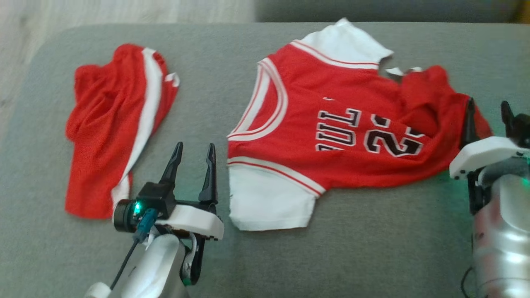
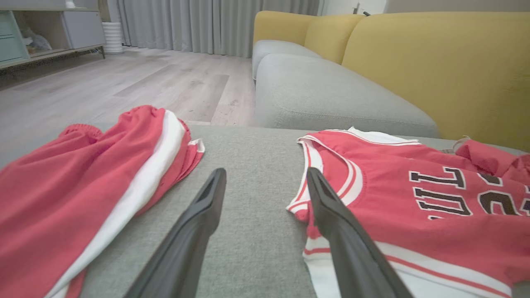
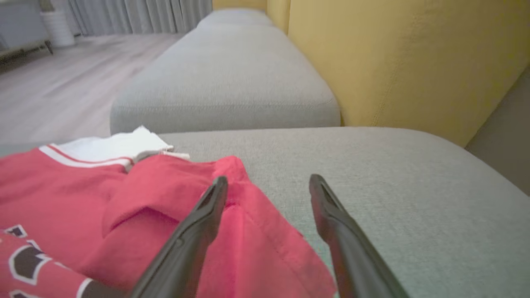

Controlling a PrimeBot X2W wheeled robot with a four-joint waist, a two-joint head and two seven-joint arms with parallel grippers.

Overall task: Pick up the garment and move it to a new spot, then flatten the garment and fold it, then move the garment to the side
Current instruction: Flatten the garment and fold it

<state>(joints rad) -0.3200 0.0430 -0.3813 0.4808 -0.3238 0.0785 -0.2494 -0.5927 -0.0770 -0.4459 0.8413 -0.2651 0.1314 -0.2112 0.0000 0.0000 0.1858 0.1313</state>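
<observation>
We see the red top (image 1: 331, 136) lying on the grey seat (image 1: 372, 248), in the middle and over to our R. Its neck hole points to our L and its bottom end points to our R. One white sleeve (image 1: 269, 203) is on the near side. The top looks mostly flat, w/ the letters and number facing up. But the far R corner is flipped over on itself in a lump, so we think the flattening isn't done yet.

Our R gripper (image 1: 487, 103) sits right at that bottom end. Its fingers are wide apart and hold nothing. One finger is over the red cloth, the other is over bare seat, and the cloth edge lies btw them. We guess it's there b/c that's the end that needs a tug.

Our L gripper (image 1: 195, 145) is low over the bare seat, just beside the neck end. Its fingers are wide apart too, w/ nothing in them. It's prob. waiting there so each end has its own gripper, and the top can be pulled flat from both sides.

The red shorts (image 1: 112, 124) lie in a heap well off to our L. They don't touch the top, so they won't get caught in a fold.

Next we'd smooth out the lump first. If we fold over it, the fold will be bumpy.
</observation>
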